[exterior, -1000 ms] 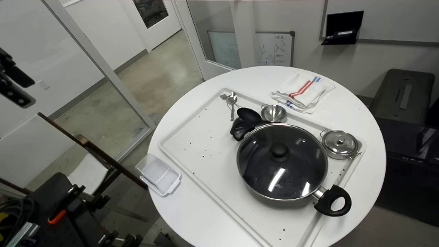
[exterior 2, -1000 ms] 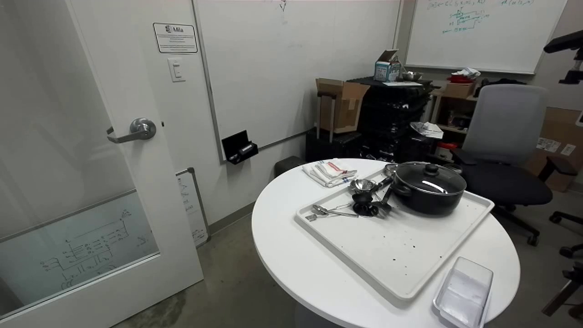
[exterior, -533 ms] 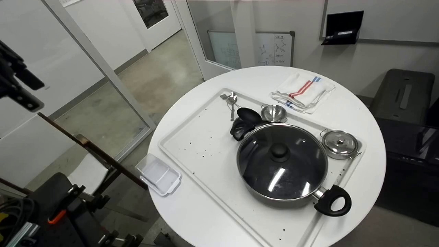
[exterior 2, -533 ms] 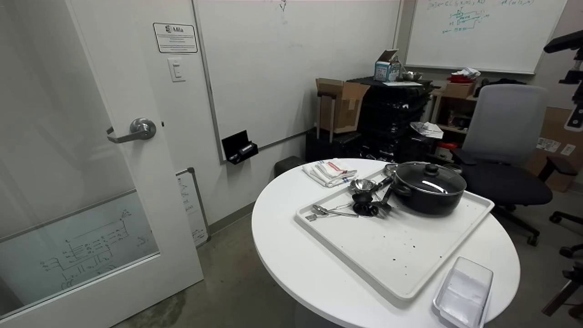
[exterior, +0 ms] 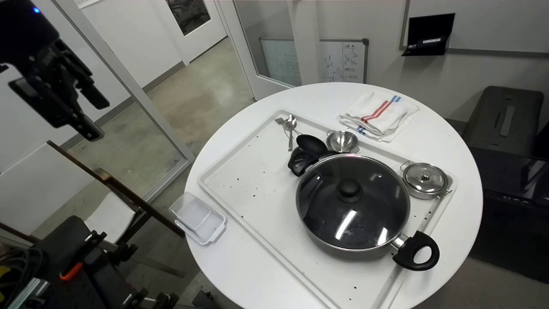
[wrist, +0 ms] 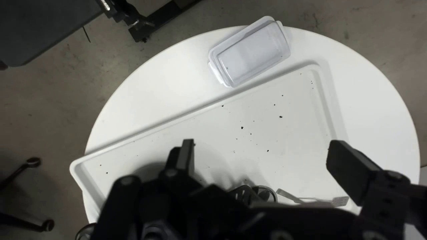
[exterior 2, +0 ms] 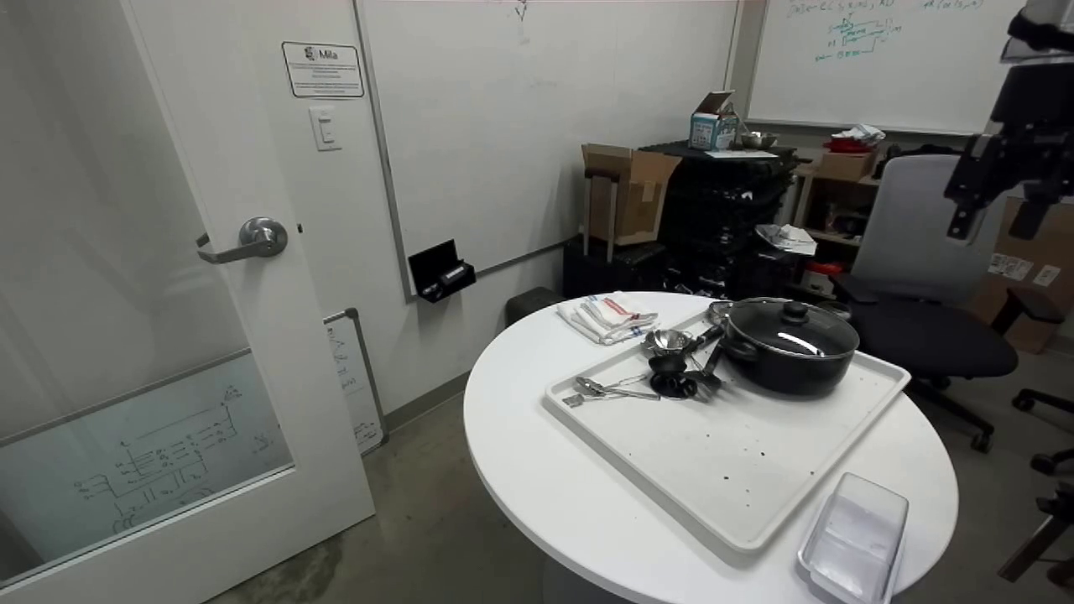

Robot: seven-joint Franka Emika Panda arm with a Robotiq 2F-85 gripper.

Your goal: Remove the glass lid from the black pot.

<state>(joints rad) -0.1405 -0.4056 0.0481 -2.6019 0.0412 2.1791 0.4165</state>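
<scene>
The round table (exterior: 244, 266) bears tray (exterior: 270, 201), cloth (exterior: 379, 116) — and clear container (exterior: 200, 219).

The pot (exterior 2: 793, 369) is black; the glass lid (exterior: 354, 210) smoky grey and silver-rimmed, its knob (exterior: 349, 189) black; the worktop (exterior: 231, 266) plain white; the tray (exterior: 270, 219) white, flecked with black; the cloth (exterior: 379, 113) white, striped red and blue; the lidded pan (exterior: 430, 183) silver; the plastic box (exterior: 199, 219) cloudy white; the pincer (exterior: 98, 120) black.

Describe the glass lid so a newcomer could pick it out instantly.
On the round white table lies a white rectangular tray, and on that stands the black pot, the largest vessel there. The glass lid covers its top: a dark, glossy disc with a centred black knob, much wider and darker than the small silver vessel beside the pot.
</scene>
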